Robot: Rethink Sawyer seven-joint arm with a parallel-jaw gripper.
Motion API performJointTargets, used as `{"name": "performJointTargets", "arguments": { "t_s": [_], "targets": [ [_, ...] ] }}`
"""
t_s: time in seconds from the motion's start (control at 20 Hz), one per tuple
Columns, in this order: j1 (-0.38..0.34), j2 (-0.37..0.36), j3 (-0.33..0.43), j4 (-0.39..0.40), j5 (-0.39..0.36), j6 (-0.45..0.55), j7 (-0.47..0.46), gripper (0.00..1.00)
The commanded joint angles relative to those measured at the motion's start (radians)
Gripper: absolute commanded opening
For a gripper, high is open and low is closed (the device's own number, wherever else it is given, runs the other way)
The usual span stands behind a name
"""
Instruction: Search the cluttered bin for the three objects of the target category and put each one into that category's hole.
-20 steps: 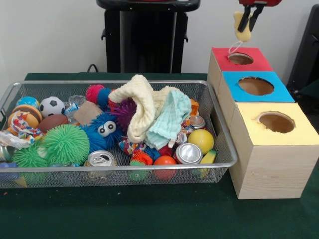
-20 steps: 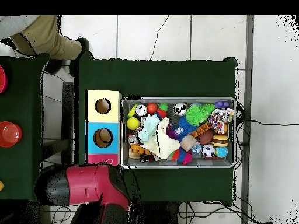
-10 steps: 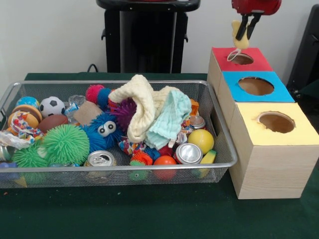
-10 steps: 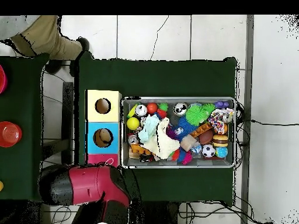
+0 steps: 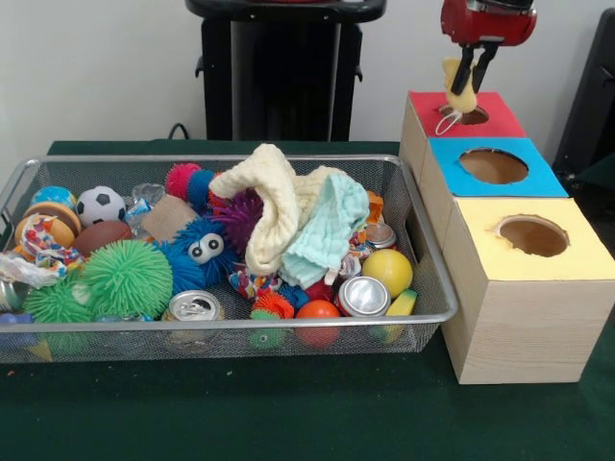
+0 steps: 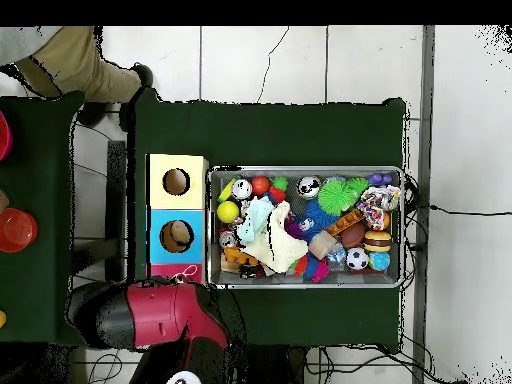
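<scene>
— Over red-topped box (image 5: pixel 423 130), top right of front view: gripper (image 5: pixel 470 84), black fingers (image 5: pixel 465 69) closed down on pale yellow soft item (image 5: pixel 459 86). Kind of item, can't tell. White loop (image 5: pixel 446 123) dangling off it, reaching rim of red box's hole (image 5: pixel 473 114).

— Touching the hole?

— Lower end of item right at hole mouth, maybe just inside; can't tell if resting on anything. Pinched between both fingers, hanging upright.

— Other boxes?

— Blue-topped box (image 5: pixel 536 180) next, yellow-topped box (image 5: pixel 575 257) nearest camera, all three touching in a row, each with round hole. Something brown visible down blue hole from overhead (image 6: pixel 176 236).

— Bin?

— Wire mesh bin (image 5: pixel 428 259) just beside boxes, on green table (image 5: pixel 288 413). Packed: cream cloth (image 5: pixel 274 202) and mint cloth (image 5: pixel 329 230) heaped in middle, blue fuzzy toy with eyes (image 5: pixel 204 248), green spiky ball (image 5: pixel 128 277), soccer ball (image 5: pixel 100 205), toy football (image 5: pixel 99 235), several cans (image 5: pixel 363 296) (image 5: pixel 193 306), yellow ball (image 5: pixel 388 271), orange ball (image 5: pixel 317 312), pink spiky ball (image 5: pixel 181 179).

— Overhead?

— Red arm housing (image 6: pixel 150 315) covering red box, gripper hidden under it. Person's leg (image 6: pixel 75 60) at top left edge.
</scene>
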Motion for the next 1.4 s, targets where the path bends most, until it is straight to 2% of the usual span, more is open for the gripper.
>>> {"name": "performJointTargets", "arguments": {
  "t_s": [0.05, 0.85, 1.4],
  "targets": [
    [-0.035, 0.032, 0.089, 0.080, 0.039, -0.067, 0.179, 0.00],
    [0.029, -0.007, 0.039, 0.052, 0.040, 0.054, 0.215, 0.00],
    [0.020, -0.062, 0.041, 0.145, 0.050, 0.031, 0.204, 0.00]
  ]
}}
